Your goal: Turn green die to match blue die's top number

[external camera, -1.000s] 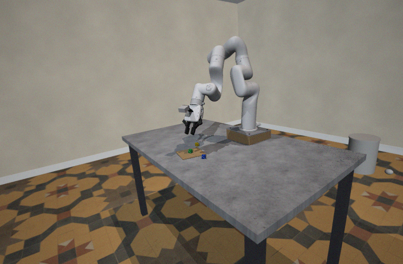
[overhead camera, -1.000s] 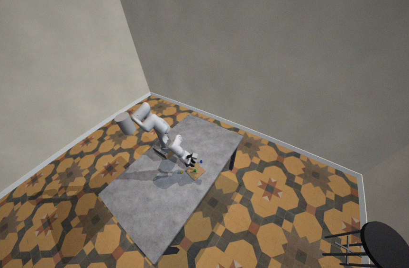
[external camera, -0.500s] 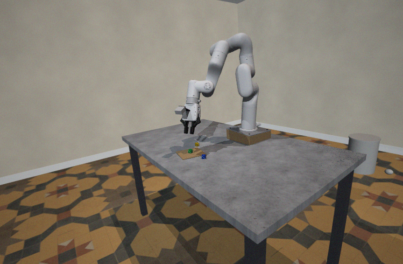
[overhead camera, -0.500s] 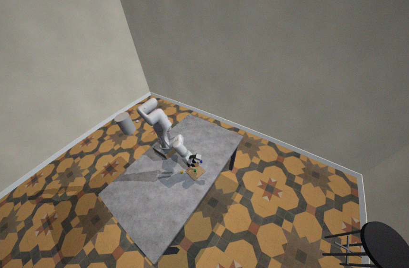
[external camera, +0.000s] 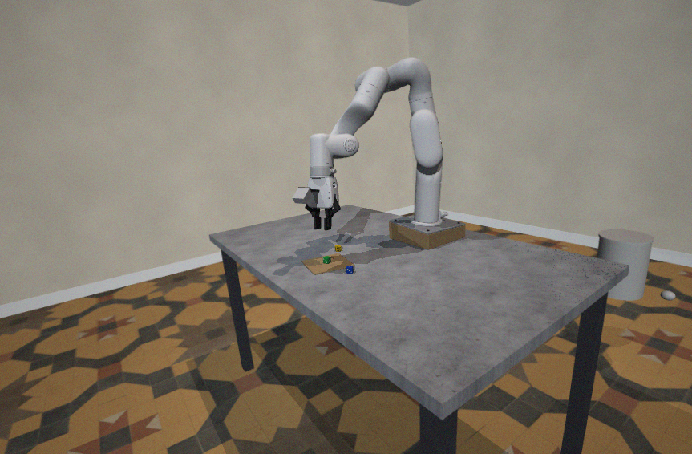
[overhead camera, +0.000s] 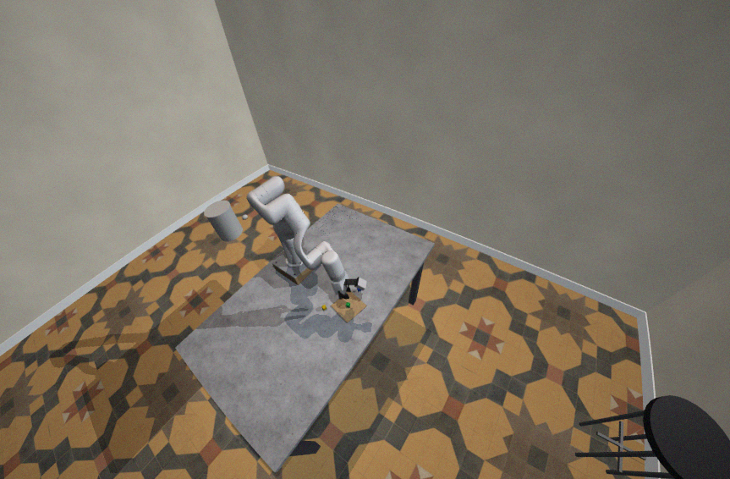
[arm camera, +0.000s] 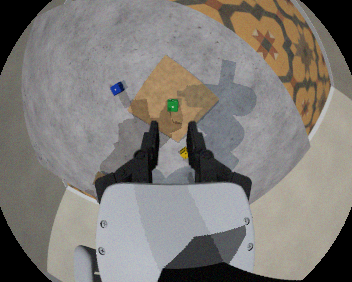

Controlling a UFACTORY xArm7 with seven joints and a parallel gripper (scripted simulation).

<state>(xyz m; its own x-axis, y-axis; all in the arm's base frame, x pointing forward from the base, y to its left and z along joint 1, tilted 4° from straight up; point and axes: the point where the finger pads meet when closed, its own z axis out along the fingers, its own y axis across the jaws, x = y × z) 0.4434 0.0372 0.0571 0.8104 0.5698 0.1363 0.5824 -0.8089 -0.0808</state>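
The green die (overhead camera: 347,305) (external camera: 326,260) (arm camera: 172,105) lies flat on the tan mat (overhead camera: 353,313) (external camera: 312,266) (arm camera: 168,76), near its middle. The blue die (external camera: 350,269) (arm camera: 116,88) lies on the table just off the mat's edge. The pips on the dice are too small to read. My gripper (overhead camera: 343,293) (external camera: 321,226) (arm camera: 173,130) hangs well above the table, pointing down, a little to the arm's side of the green die. Its fingers stand partly apart with nothing between them.
A yellow die (overhead camera: 323,307) (external camera: 337,248) (arm camera: 184,152) lies on the grey table (overhead camera: 264,360) (external camera: 438,310) beside the mat, toward the robot base (external camera: 426,233). A grey cylinder (overhead camera: 223,221) (external camera: 624,261) and a black stool (overhead camera: 687,445) stand on the floor.
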